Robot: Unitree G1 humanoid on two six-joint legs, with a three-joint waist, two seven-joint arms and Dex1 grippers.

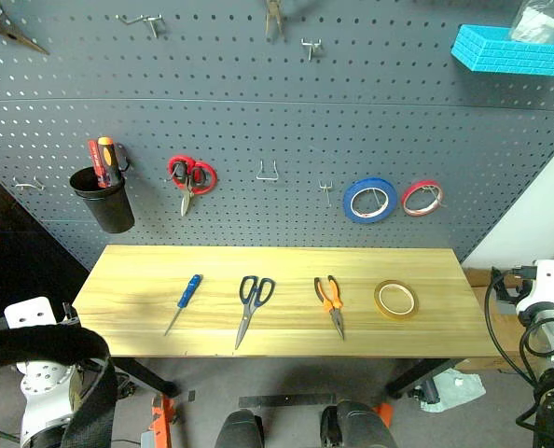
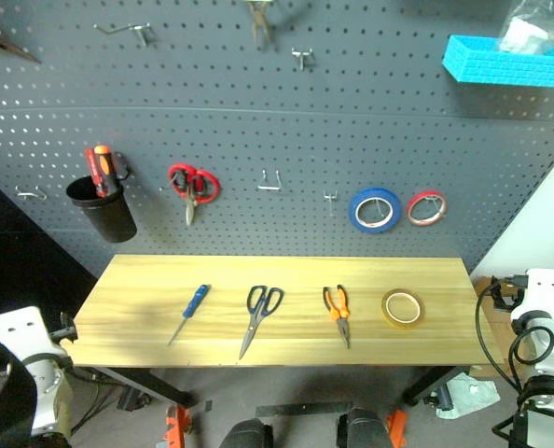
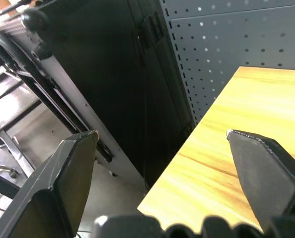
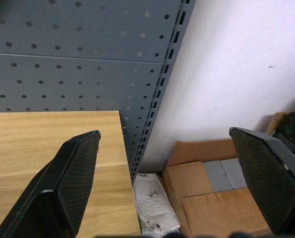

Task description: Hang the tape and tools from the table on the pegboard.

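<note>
Your left gripper (image 3: 160,144) hangs off the left end of the desk (image 1: 146,280), fingers (image 3: 70,168) spread wide and holding nothing; its wrist camera looks over the desk corner at a dark cabinet (image 3: 112,74) that your head cameras leave in shadow.

On the desk, left to right, lie four things in a row, well apart: a small blue-handled screwdriver (image 1: 185,301), dark-handled scissors (image 1: 251,304) with long steel blades, orange-and-black pliers (image 1: 330,301), and a thin tan tape ring (image 1: 395,299) lying flat.

Behind them, the grey pegboard (image 1: 258,121) carries a black cup (image 1: 103,198) with red and orange screwdrivers, red scissors (image 1: 190,177), bare hooks, a blue roll (image 1: 369,200) and a red roll (image 1: 422,197).

Your right gripper (image 4: 165,134) sits past the desk's right end, fingers (image 4: 73,173) released and empty; its wrist camera shows cardboard boxes (image 4: 212,193) on the floor by the white wall.
</note>
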